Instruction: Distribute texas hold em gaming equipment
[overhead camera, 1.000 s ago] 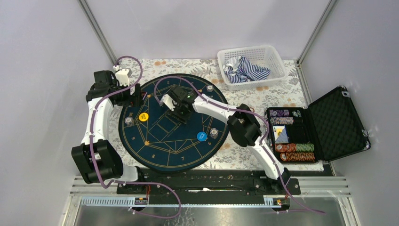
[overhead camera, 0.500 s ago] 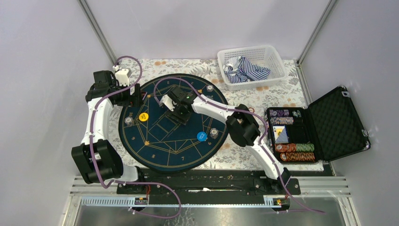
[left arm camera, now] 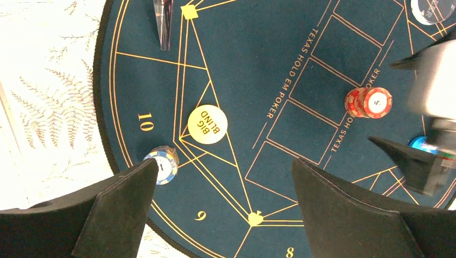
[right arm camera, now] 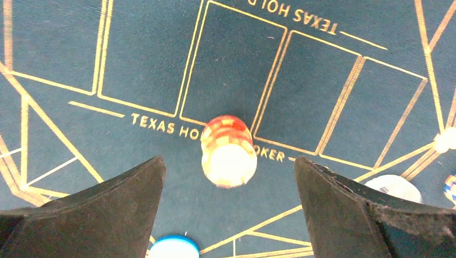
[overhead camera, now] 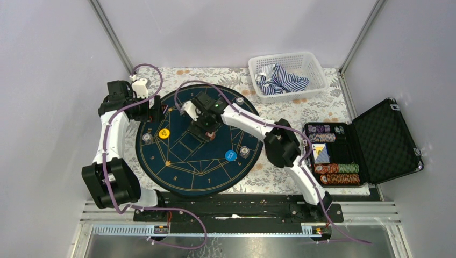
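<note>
The right pincer [right arm camera: 228, 164] hangs wide open over a short stack of red-and-white round poker chips [left arm camera: 368, 102], which stands free at the middle of the round navy gold-lined mat [left arm camera: 322, 48]. The left pincer [left arm camera: 225, 164], also wide, hovers above the mat's left edge, near a yellow "BIG BLIND" disc [left arm camera: 207, 124].

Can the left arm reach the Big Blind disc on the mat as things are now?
Probably yes. Its open claw points toward the Big Blind disc, with a short blue-and-white chip stack by the left jaw's tip.
</note>
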Motion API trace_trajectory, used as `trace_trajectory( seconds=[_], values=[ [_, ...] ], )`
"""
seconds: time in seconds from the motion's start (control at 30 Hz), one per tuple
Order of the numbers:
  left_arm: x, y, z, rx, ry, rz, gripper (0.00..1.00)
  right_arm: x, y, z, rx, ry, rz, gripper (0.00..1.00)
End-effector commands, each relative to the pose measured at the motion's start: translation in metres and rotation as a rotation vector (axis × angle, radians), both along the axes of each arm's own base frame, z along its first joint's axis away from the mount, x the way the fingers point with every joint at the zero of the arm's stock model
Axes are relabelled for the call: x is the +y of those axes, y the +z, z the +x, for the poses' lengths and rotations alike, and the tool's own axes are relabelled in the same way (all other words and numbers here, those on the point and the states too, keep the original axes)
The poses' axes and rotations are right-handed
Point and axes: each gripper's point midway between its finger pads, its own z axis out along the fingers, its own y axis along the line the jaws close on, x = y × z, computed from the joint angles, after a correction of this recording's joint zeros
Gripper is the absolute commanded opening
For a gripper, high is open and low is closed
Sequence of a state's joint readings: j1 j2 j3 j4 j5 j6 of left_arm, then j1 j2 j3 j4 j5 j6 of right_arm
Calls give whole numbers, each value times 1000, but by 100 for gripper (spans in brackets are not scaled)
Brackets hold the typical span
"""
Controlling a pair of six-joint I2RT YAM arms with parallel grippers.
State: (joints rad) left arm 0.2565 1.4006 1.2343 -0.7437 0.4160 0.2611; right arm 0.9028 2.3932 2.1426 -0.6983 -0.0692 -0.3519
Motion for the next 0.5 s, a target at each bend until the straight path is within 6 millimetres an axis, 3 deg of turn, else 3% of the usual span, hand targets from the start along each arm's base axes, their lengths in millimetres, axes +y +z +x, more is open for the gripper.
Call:
trace_trajectory(
  seconds=[0.0,0.1,0.2,0.33,0.47],
  values=[
    [-1,20,12,-68,-22,-9,99,-19,124,10,-61,-57,219,98],
    [-3,21,12,-70,-27,-17,99,-56,156,19,-50,-123,296,100],
    [-7,23,12,-72,-34,-18,99,-105,175,31,-79,-205,325,100],
    [-13,22,12,-71,-50,-11,99,-177,178,41,-87,-330,332,100],
    [-21,21,13,-64,-62,-7,99,-255,160,47,-86,-473,304,100]
  ],
)
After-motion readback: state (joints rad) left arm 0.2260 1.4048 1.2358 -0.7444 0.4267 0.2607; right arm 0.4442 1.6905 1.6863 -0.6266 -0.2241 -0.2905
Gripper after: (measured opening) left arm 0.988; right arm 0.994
